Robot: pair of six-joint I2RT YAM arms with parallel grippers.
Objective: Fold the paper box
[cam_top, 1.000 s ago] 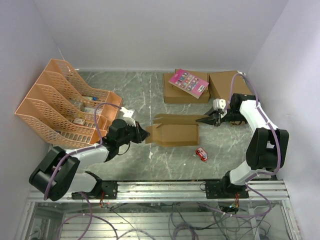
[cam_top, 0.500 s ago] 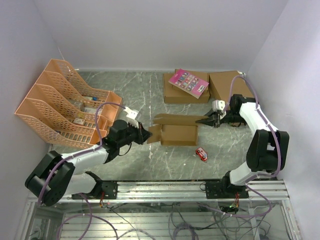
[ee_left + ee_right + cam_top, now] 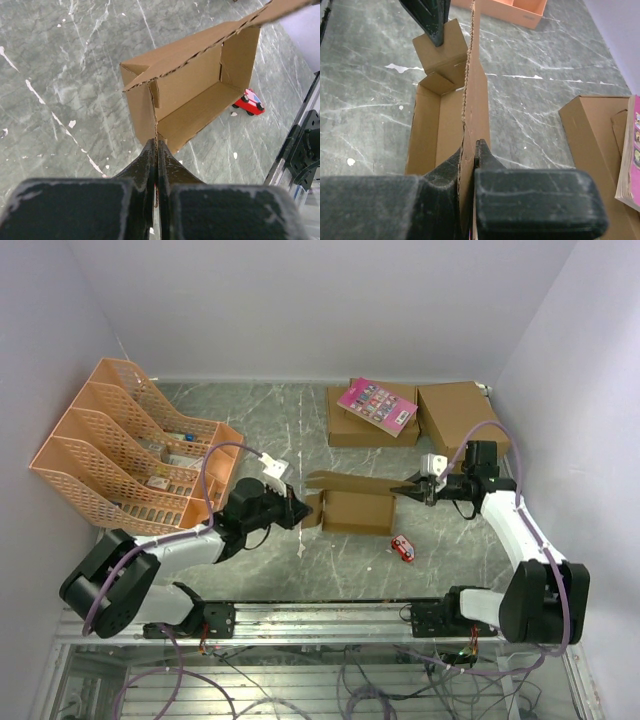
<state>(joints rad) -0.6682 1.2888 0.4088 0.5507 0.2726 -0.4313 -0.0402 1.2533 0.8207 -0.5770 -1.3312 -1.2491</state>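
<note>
— Both pairs of jaws look pinched together. On what?

— On cardboard. The left gripper [image 3: 157, 150] has its fingers closed on the thin edge of an end flap of the paper box [image 3: 355, 508]. In the left wrist view the raw corrugated edge rises straight out of the slit between them. The right gripper [image 3: 471, 149] is clamped the same way on the long lid flap, which stands on edge up the middle of the right wrist view.

— Where does the box sit?

— Just below the middle of the overhead frame, on the grey-green marbled table [image 3: 290, 430]. Its long side runs left to right, with a gripper at each end. Both wrist views look into its bare brown inside. The lid flap slants along its upper edge towards the right gripper.

— And around it?

— A small red toy car [image 3: 402, 548] lies near the box's lower right corner, not touching it. At upper right a larger brown box [image 3: 460, 412] sits beside a second brown box [image 3: 350, 428], which bears a pink booklet [image 3: 377, 405]. Orange mesh file trays [image 3: 130, 450] fill the left side of the frame.
</note>
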